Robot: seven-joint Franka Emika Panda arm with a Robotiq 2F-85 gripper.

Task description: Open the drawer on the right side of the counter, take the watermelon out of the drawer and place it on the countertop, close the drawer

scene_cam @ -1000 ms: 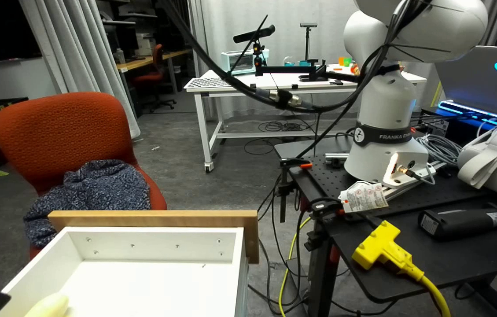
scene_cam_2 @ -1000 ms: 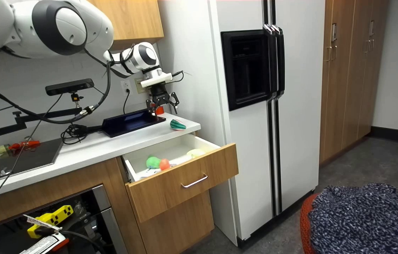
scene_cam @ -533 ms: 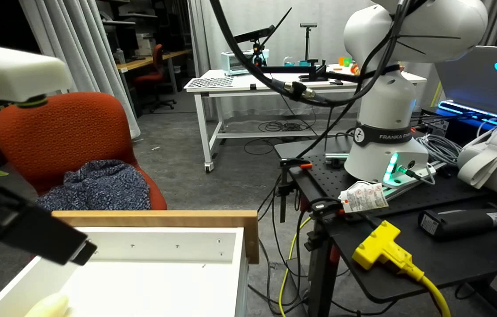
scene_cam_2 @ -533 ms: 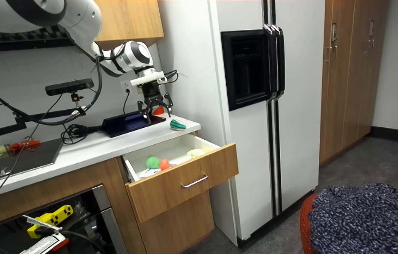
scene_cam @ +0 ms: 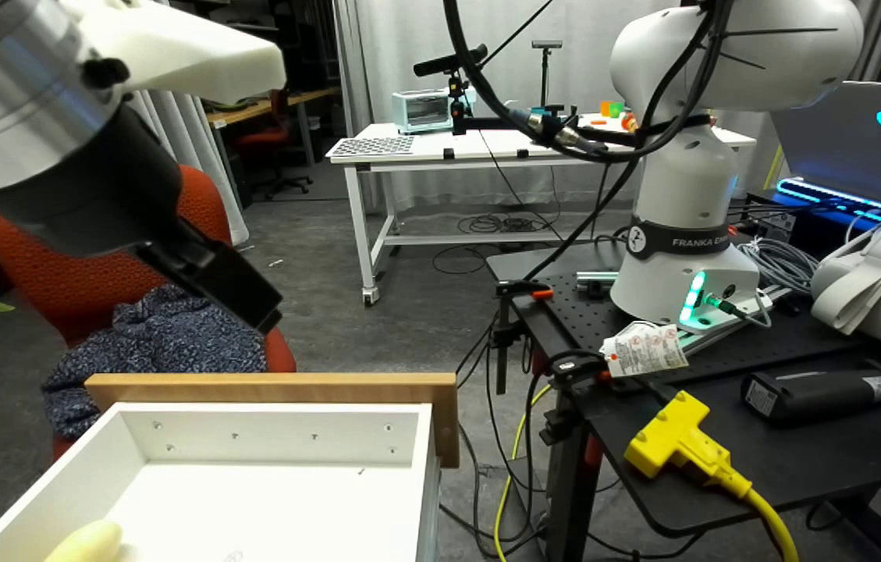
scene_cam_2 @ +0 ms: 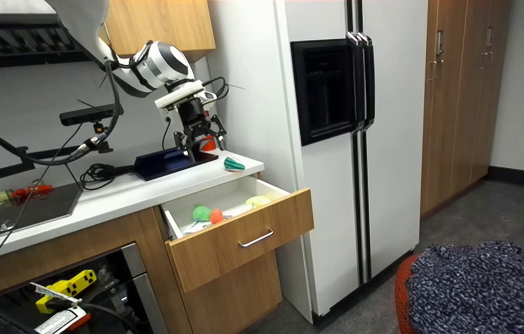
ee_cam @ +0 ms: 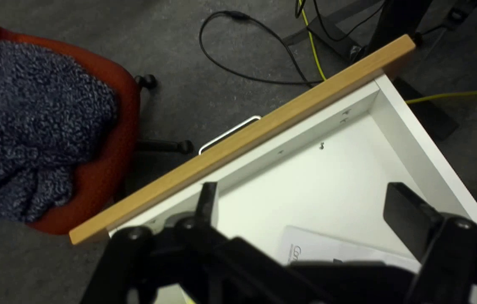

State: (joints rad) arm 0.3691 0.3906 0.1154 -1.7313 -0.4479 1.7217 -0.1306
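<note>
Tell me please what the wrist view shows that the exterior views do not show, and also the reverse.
Only the wrist view shows casters of the red chair bearing the dark cloth, and legible letters on the paper in the drawer.

Only the exterior views show the watermelon on the countertop, the refrigerator and the robot's base.

All share the pulled-out drawer, the gripper, the red chair and the dark cloth.

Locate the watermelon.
In an exterior view, the green-striped watermelon lies on the white countertop near its right end, to the right of the dark blue tray and above the open drawer.
</note>
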